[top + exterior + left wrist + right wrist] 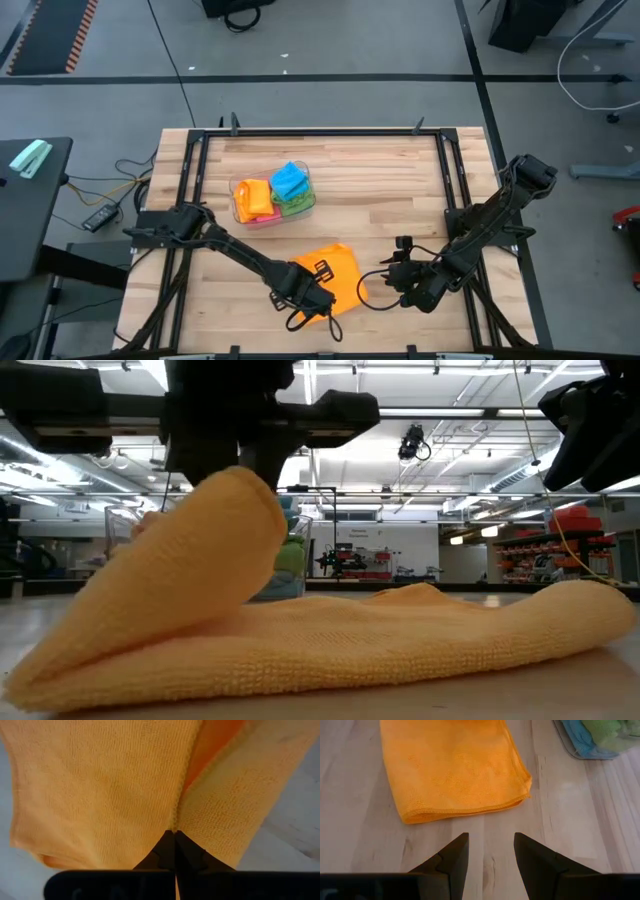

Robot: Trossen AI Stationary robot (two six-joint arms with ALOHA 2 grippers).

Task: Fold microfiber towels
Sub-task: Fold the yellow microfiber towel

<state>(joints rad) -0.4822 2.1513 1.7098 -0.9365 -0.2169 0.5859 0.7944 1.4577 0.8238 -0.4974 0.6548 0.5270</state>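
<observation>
The left gripper (174, 836) has its two dark fingers pressed fully together, pinching the stitched hem of the orange towel (335, 275) so that the cloth hangs away from the tips in two soft panels. The weave is a fine looped pile, fuzzy and matte, with a thin corded edge running up from the pinch. From table height the raised part curls over in a thick rounded roll, while the remainder lies flat in a long plush layer on the wood. The right gripper (491, 851) hovers just beside the towel's folded edge, its tapered black fingers parted about halfway with only bare boards between them, holding nothing. The table (400, 190) is pale butcher-block planking with visible grain, framed by dark metal rails. Farther back near the middle sits a clear plastic tub (239, 187) with rounded corners, holding more bunched towels (290, 180) in sky blue, green, orange and pink. No brand marks or readable writing show on the cloths, tub or fingers.
</observation>
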